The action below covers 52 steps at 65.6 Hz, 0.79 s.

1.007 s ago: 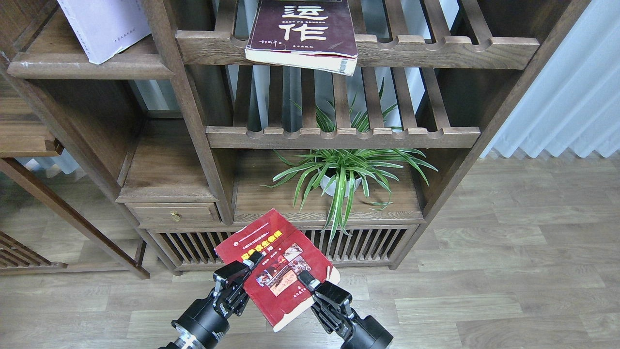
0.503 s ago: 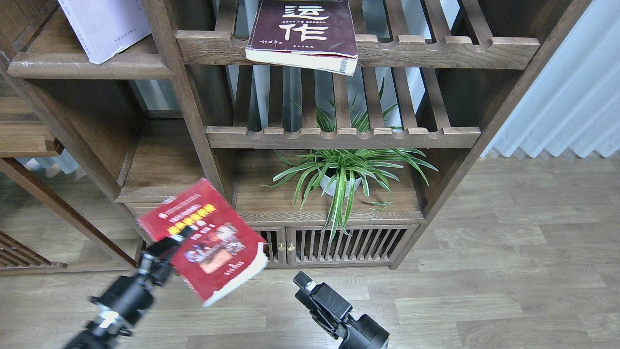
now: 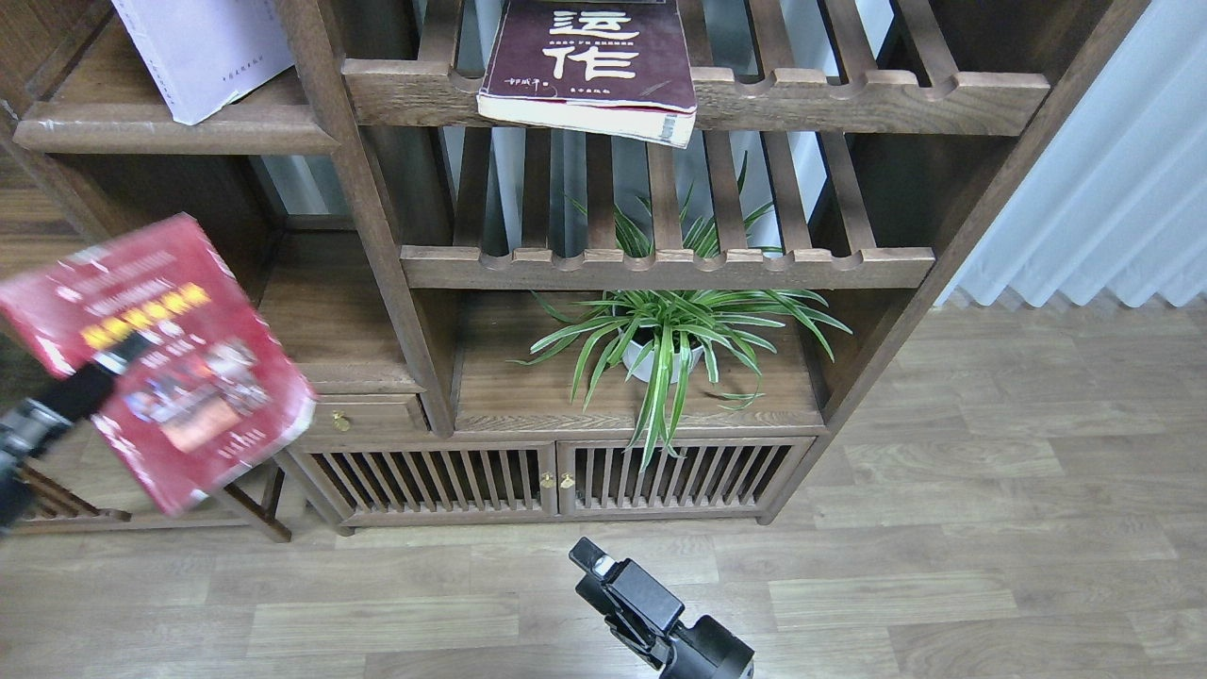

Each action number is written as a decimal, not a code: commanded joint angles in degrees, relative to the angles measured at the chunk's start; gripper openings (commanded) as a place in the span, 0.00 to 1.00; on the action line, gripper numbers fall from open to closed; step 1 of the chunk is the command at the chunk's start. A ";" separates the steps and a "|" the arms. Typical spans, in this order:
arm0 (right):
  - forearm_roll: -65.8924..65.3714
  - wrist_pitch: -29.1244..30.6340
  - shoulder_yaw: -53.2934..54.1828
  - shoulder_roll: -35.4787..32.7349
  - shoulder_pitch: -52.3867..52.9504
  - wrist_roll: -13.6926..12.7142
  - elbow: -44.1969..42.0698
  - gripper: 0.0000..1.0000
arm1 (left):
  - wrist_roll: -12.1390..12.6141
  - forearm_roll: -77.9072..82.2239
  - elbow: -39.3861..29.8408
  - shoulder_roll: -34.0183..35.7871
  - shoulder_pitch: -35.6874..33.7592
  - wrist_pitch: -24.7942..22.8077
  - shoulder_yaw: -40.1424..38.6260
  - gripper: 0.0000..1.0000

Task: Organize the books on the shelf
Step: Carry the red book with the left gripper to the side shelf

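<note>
1. Now my left pincer [image 3: 111,360] grasps the red book [image 3: 160,363], held tilted in the air left of the potted plant [image 3: 665,339].
2. Up left of the plant, the lavender book [image 3: 203,52] sits on the solid shelf [image 3: 170,132].
3. Above it, the maroon book [image 3: 594,66] overhangs a slatted shelf [image 3: 849,94].
4. Below the plant, my right pincer [image 3: 594,566] is empty, though I cannot tell whether it is clenched.

At our ten o'clock the red book [image 3: 165,363] fills the way to the low left bay. At eleven the solid shelf [image 3: 179,127] has bare board left of the lavender book [image 3: 203,52]. At twelve the maroon book [image 3: 594,66] overhangs the slatted rail, and the plant [image 3: 674,344] crowds the bay beneath. Open floor [image 3: 990,528] lies at two.
</note>
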 commanded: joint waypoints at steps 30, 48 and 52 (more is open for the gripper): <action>0.61 0.01 2.14 0.00 3.20 0.71 1.75 1.00 | -0.01 18.60 11.87 7.37 -29.31 0.00 -0.24 0.05; 0.53 0.01 2.14 0.00 2.84 0.71 1.93 1.00 | -0.01 21.32 18.72 7.55 -41.88 0.00 8.29 0.05; 0.61 0.01 2.23 0.00 2.84 0.79 1.93 1.00 | -0.01 22.20 20.84 7.55 -43.65 0.00 9.87 0.05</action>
